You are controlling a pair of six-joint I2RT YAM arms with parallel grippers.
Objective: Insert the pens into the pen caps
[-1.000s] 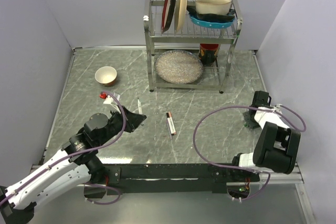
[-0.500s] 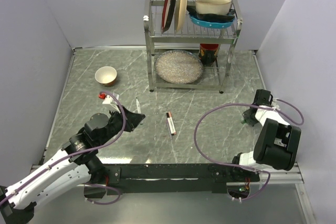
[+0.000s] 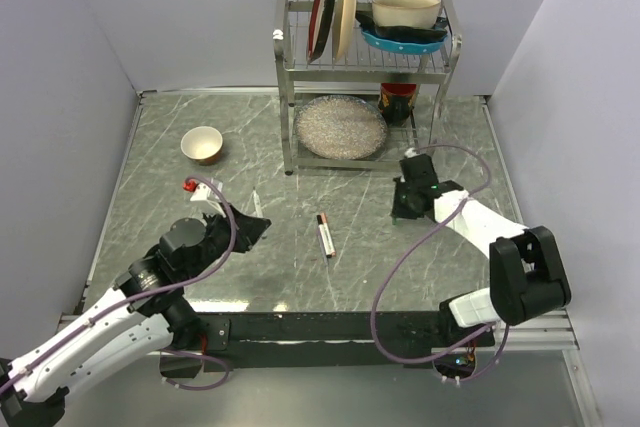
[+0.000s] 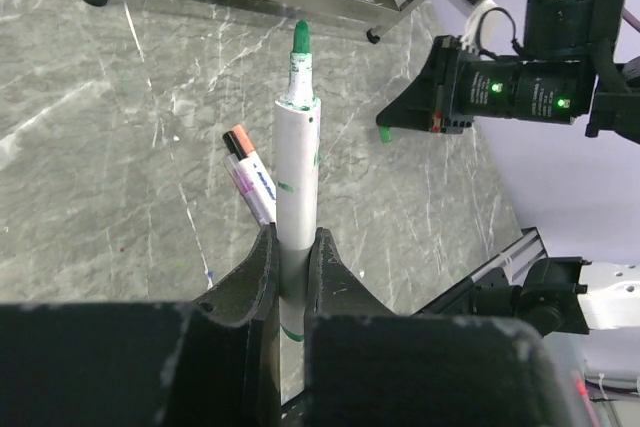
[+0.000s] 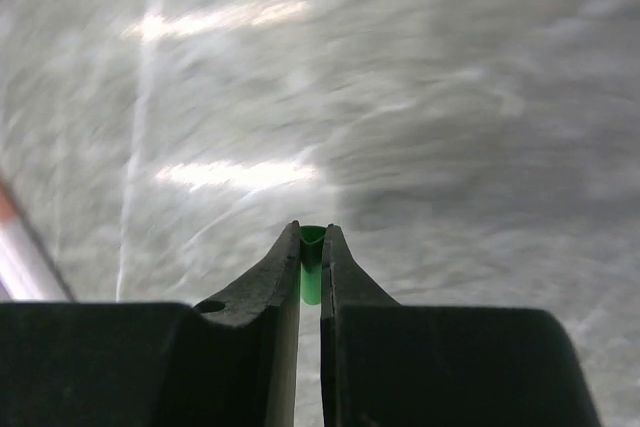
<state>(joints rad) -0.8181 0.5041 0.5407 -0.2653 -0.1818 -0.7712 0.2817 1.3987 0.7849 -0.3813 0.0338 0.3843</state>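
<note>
My left gripper point(image 3: 256, 220) is shut on a white pen point(image 4: 297, 177) and holds it above the table, its green tip point(image 4: 299, 35) pointing away toward the rack. The left wrist view shows the jaws point(image 4: 297, 247) pinching the barrel. My right gripper point(image 3: 401, 209) is shut on the small green pen cap point(image 5: 311, 269), its open end facing outward, just above the table. It also shows in the left wrist view point(image 4: 388, 130), ahead and right of the pen tip. A second pen point(image 3: 324, 235) lies on the table between the grippers, one end reddish. I cannot pick out a separate dark red cap.
A metal dish rack point(image 3: 288, 97) stands at the back with plates and bowls on top and a glass plate point(image 3: 340, 127) below. A small bowl point(image 3: 201, 144) sits at the back left. Walls close in on both sides.
My right gripper has swung from the table's right edge leftward to the middle with the green cap. The left gripper with its pen has barely shifted.
</note>
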